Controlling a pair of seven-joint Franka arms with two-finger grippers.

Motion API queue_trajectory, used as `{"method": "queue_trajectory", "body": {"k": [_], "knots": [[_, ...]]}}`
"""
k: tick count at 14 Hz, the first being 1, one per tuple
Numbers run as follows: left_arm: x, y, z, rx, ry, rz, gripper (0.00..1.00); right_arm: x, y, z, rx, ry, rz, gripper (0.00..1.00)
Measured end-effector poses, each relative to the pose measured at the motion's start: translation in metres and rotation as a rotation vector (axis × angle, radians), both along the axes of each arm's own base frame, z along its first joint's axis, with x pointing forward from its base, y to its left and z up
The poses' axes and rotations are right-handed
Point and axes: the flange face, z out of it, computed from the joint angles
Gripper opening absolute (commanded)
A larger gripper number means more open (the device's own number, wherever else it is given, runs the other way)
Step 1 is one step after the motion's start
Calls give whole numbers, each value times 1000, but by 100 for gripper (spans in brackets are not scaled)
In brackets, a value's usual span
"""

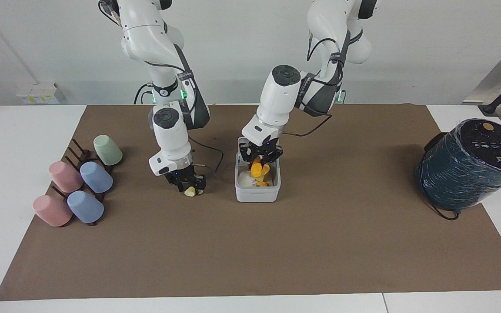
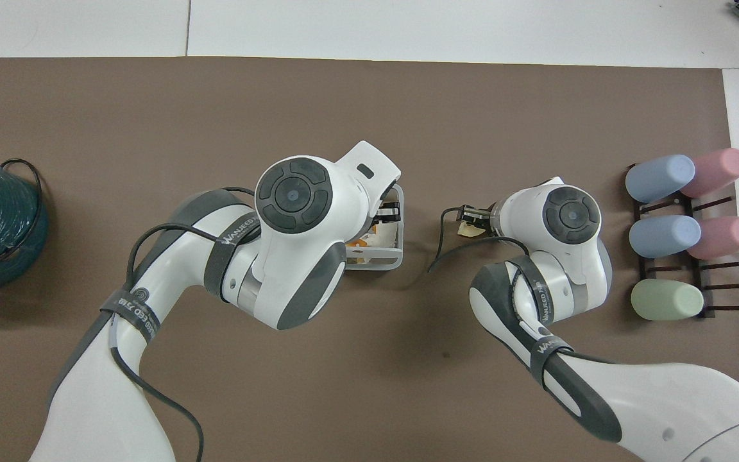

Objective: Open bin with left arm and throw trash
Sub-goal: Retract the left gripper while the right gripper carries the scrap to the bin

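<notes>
The white bin (image 1: pixel 257 194) stands open mid-mat with its lid up at the robots' side, mostly hidden by the left arm. Several yellow and orange scraps (image 1: pixel 262 179) lie inside. My left gripper (image 1: pixel 260 159) is just over the bin's mouth, shut on an orange piece (image 1: pixel 256 168) that hangs into the opening. In the overhead view the left arm covers most of the bin (image 2: pixel 379 261). My right gripper (image 1: pixel 188 186) is down at the mat beside the bin, toward the right arm's end, closing on the pale cream piece (image 1: pixel 189 191), which also shows in the overhead view (image 2: pixel 469 230).
A big dark-teal wrapped cylinder (image 1: pixel 468 163) stands at the left arm's end of the table. Pastel cups lie on a dark rack (image 1: pixel 81 187) at the right arm's end. A thin black cable (image 1: pixel 215 158) trails on the mat between right gripper and bin.
</notes>
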Motion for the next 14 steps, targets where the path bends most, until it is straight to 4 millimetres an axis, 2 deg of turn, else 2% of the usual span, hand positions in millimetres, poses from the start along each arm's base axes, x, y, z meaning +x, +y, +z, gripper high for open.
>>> {"method": "queue_trajectory", "body": {"k": [1, 2, 3, 6, 8, 10, 11, 13, 14], "knots": [[0, 0, 2, -2, -2, 0, 58, 1, 0, 1, 1, -3, 0, 0], [1, 0, 4, -3, -4, 1, 73, 2, 1, 3, 2, -8, 0, 0], [2, 0, 8, -6, -8, 0, 79, 4, 1, 7, 4, -15, 0, 0], [5, 2, 16, -6, -8, 5, 78, 16, 0, 28, 10, -43, -8, 0], [12, 15, 26, 20, 29, 21, 76, 25, 0, 55, 5, -31, -13, 0], [30, 46, 54, 47, 72, 52, 76, 29, 6, 89, 3, -26, -6, 0], [39, 68, 70, 61, 93, 55, 75, 28, 13, 107, 4, -26, 1, 0], [56, 121, 98, 92, 136, 20, 75, 22, 41, 140, 25, -41, -14, 0], [63, 147, 104, 101, 149, 5, 75, 19, 59, 150, 42, -54, -32, 0]]}}
